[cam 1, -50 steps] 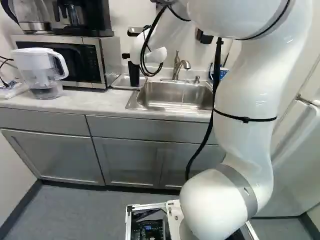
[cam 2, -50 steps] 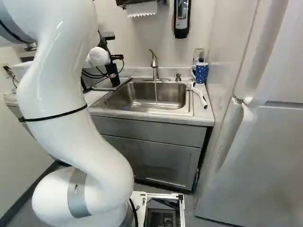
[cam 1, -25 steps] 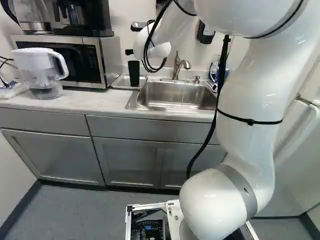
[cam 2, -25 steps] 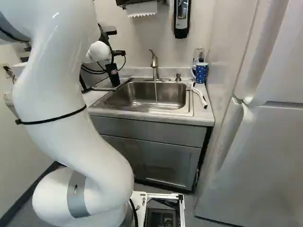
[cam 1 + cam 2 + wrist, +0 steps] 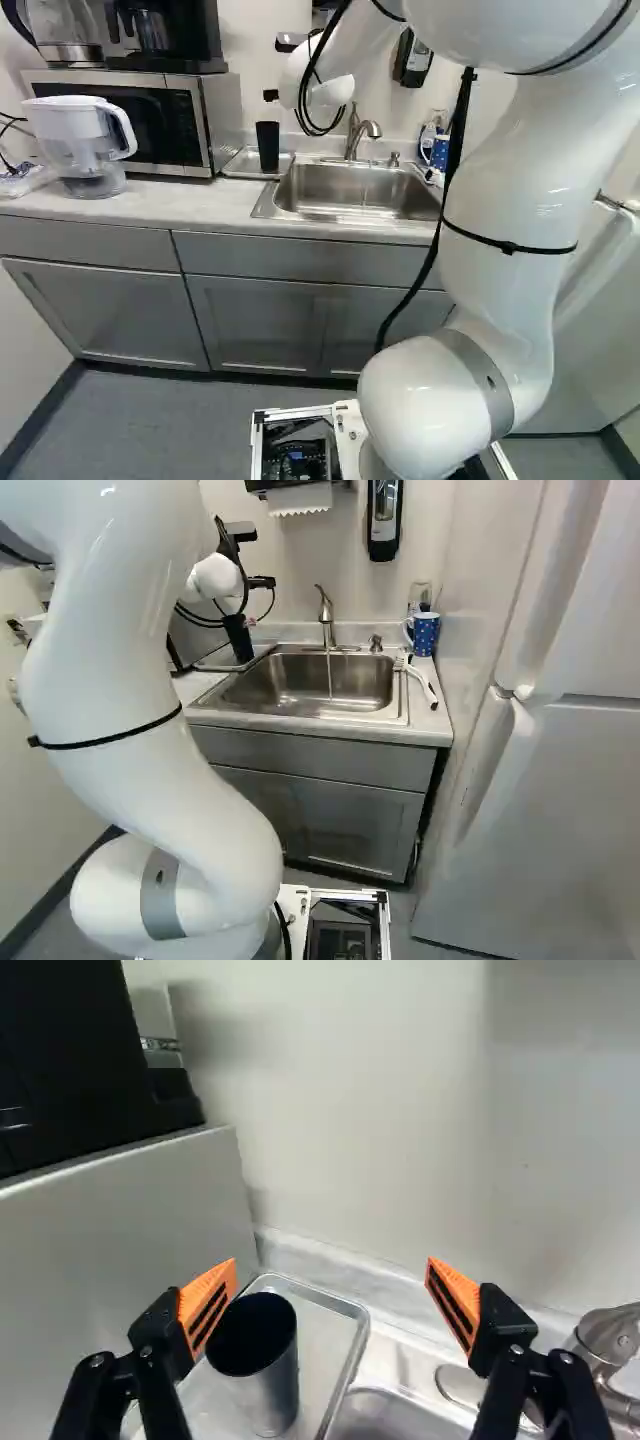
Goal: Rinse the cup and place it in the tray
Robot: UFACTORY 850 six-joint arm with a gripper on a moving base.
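Gripper and kitchen corner. The black gripper (image 5: pixel 262 582) is released: its two orange pads (image 5: pixel 208 1305) stand wide apart in the wrist view, with no object clasped. The dark cup (image 5: pixel 270 1375) stands upright, mouth upward, in the shallow metal tray (image 5: pixel 362 1325), its rim partly overlapped by one finger in the wrist view; whether the two touch cannot be told. The tray lies on the countertop (image 5: pixel 190 205) between the microwave (image 5: pixel 205 110) and the stainless sink (image 5: pixel 400 705). Behind the basin rises the tap (image 5: pixel 326 615), from which a thin stream of water (image 5: pixel 330 675) falls. At the right of the right base view, a blue mug with white dots (image 5: pixel 427 635) stands near a white-handled brush (image 5: pixel 425 688); the refrigerator (image 5: pixel 530 800) adjoins the counter area. At the left of the left base view, a clear pitcher with a white top (image 5: pixel 80 125) stands before the microwave
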